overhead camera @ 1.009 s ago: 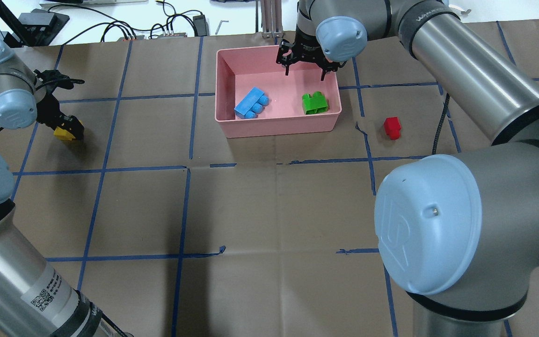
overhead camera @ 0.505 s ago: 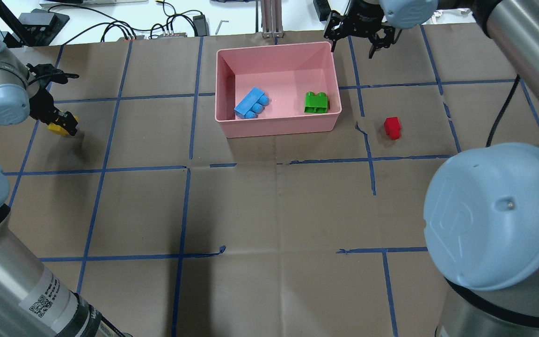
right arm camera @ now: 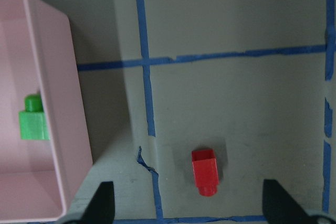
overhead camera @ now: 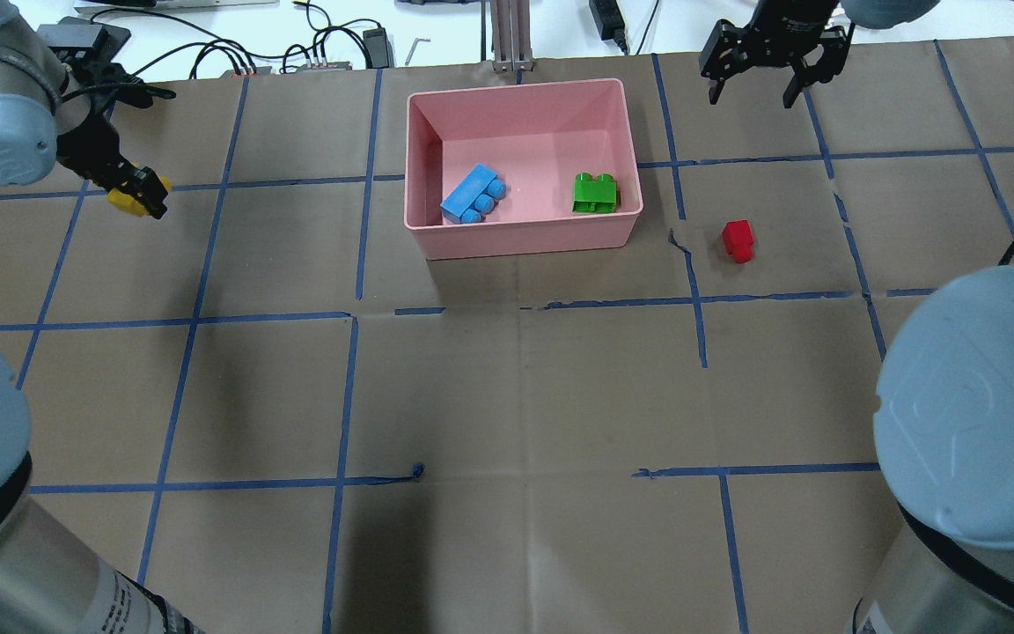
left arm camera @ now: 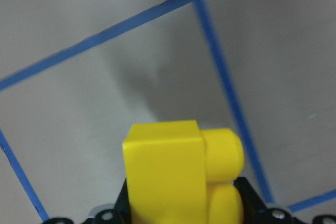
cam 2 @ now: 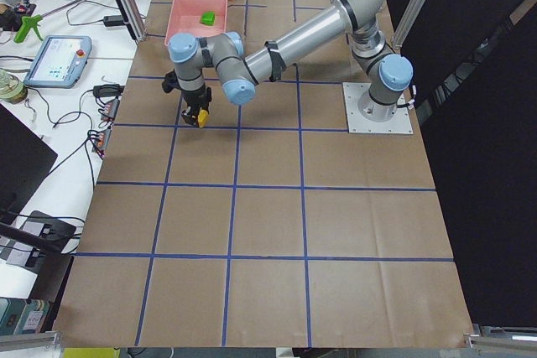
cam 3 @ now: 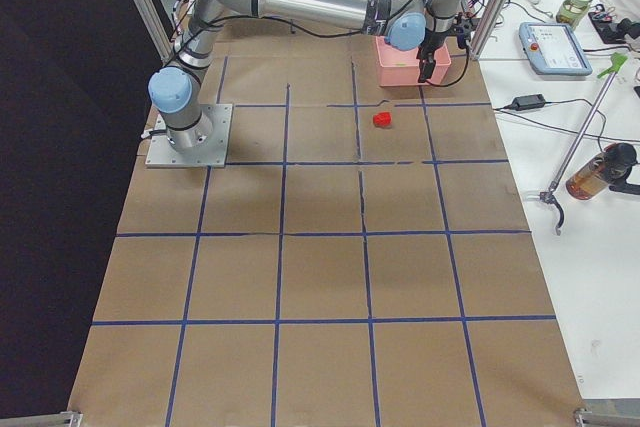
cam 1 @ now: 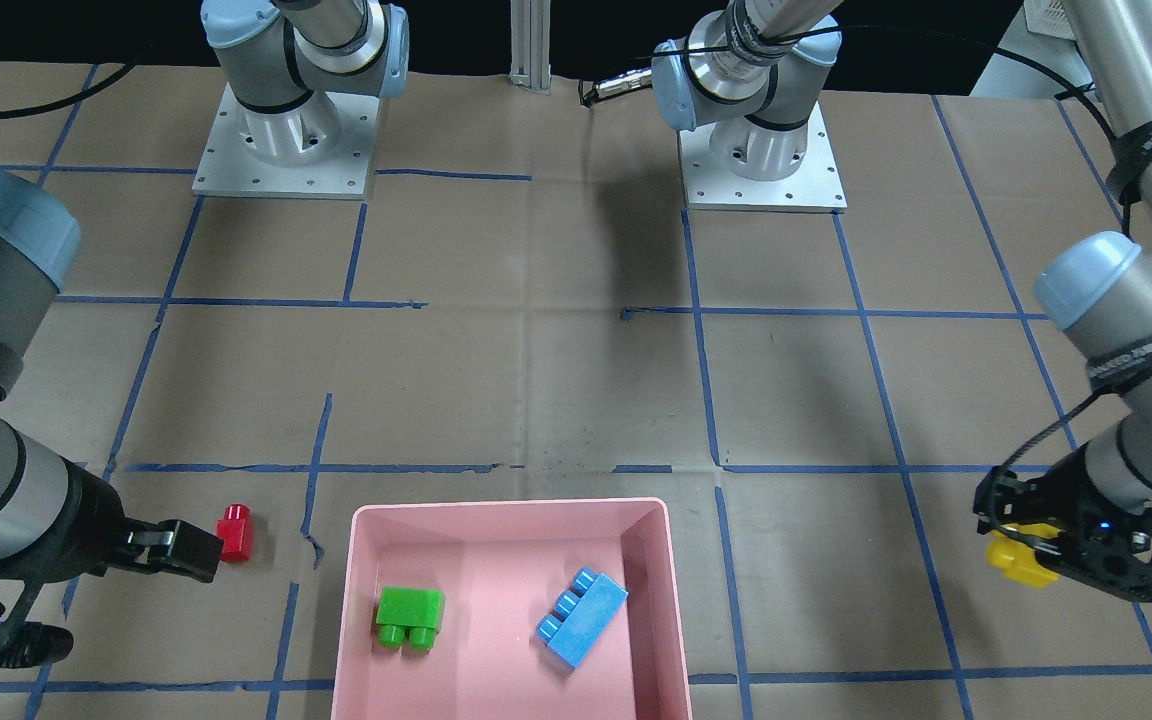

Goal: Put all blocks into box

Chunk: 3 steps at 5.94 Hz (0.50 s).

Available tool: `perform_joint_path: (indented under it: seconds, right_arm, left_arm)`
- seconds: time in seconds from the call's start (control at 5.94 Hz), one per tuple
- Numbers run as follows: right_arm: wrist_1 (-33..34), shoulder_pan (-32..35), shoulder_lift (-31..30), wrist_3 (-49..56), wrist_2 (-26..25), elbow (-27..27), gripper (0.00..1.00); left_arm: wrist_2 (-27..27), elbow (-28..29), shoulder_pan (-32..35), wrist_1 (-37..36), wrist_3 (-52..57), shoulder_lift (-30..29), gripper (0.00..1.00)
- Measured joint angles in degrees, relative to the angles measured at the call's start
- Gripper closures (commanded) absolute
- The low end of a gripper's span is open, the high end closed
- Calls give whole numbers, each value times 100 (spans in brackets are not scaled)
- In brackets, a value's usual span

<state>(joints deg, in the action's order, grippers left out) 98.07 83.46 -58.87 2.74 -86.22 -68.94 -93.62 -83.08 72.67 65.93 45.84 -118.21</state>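
The pink box (overhead camera: 525, 239) holds the blue block (overhead camera: 473, 195) and the green block (overhead camera: 595, 193). The red block (overhead camera: 738, 239) lies on the table to the box's right, and it also shows in the right wrist view (right arm camera: 205, 171). My right gripper (overhead camera: 753, 92) is open and empty, raised above the table beyond the red block. My left gripper (overhead camera: 139, 192) is shut on the yellow block (left arm camera: 178, 177) and holds it above the table, far left of the box. In the front-facing view the yellow block (cam 1: 1021, 555) hangs in that gripper.
The table is brown paper with blue tape grid lines (overhead camera: 357, 220). Cables and a power brick (overhead camera: 375, 40) lie past the far edge. A metal post (overhead camera: 511, 35) stands behind the box.
My right gripper moved from over the box's far side out to the right, staying open. My left gripper rose and shifted away from the robot with the yellow block.
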Motion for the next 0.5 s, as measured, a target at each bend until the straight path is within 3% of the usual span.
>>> perform_joint_path:
  seconds: [0.34, 0.5]
  right_arm:
    - [504, -217, -443, 199, 20, -1331, 1]
    - [1462, -261, -583, 267, 17, -2182, 1]
  left_arm:
    - [-4, 85, 1274, -15, -903, 94, 100]
    - [18, 168, 1814, -90, -1654, 12, 100]
